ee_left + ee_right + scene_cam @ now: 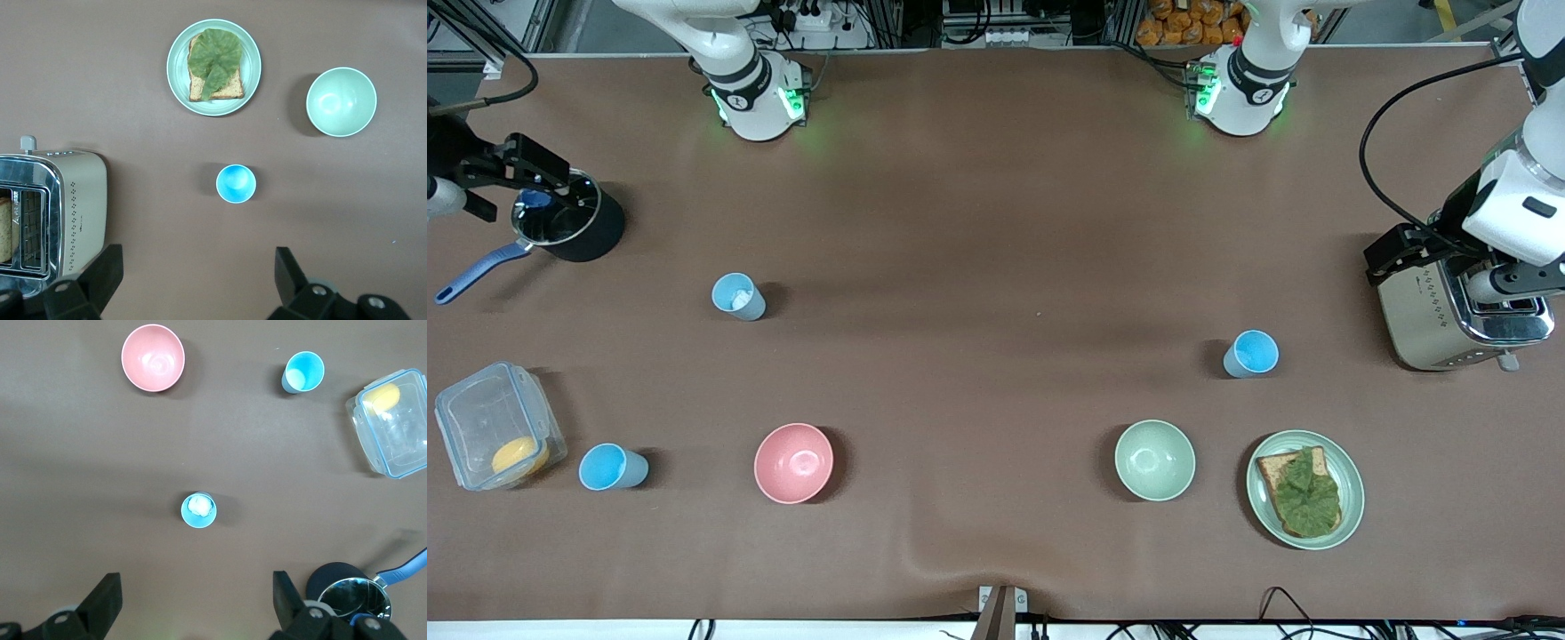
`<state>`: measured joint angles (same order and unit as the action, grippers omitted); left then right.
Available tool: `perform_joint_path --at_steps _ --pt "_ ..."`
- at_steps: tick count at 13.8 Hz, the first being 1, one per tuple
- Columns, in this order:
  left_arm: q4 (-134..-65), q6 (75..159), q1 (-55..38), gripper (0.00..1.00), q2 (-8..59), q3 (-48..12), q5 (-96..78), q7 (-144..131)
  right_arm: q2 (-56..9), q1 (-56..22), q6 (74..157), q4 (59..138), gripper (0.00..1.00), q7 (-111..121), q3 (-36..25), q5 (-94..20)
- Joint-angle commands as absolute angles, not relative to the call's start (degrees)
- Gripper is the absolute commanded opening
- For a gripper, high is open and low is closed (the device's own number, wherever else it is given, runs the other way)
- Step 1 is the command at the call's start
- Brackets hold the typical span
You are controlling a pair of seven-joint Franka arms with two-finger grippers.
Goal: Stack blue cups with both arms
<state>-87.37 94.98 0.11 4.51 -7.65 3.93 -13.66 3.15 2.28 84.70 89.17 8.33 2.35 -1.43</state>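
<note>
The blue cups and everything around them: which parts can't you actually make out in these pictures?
- White thing in the blue cup nearest the saucepan: too small to identify, front and right wrist views.
- Saucepan contents: front view, right end effector covers it.
- Toaster: front view, left end effector hides part; left wrist view edge cuts it off.
- Yellow item in the clear container: blurred by plastic.

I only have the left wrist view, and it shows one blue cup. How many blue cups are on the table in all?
Observer: Three: your blue cup, plus two toward the right arm's end.
Operator: Are those empty?
Observer: The cup nearer the saucepan holds something white; the cup beside the clear container looks empty.
Operator: And the other arm's hand?
Observer: The right hand is open, holding nothing, up beside the saucepan.
</note>
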Motion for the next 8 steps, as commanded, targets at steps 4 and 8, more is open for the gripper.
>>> perform_joint_path --at_steps 4,8 --pt "-86.22 94.31 0.44 1.0 4.83 -7.73 2.81 -12.57 3.25 3.34 83.94 88.77 1.0 8.35 3.16 -0.88" --pt "-86.13 95.1 0.09 1.0 9.14 -7.91 4.22 -12.48 3.34 3.6 84.02 88.16 1.0 8.18 2.99 -0.79"
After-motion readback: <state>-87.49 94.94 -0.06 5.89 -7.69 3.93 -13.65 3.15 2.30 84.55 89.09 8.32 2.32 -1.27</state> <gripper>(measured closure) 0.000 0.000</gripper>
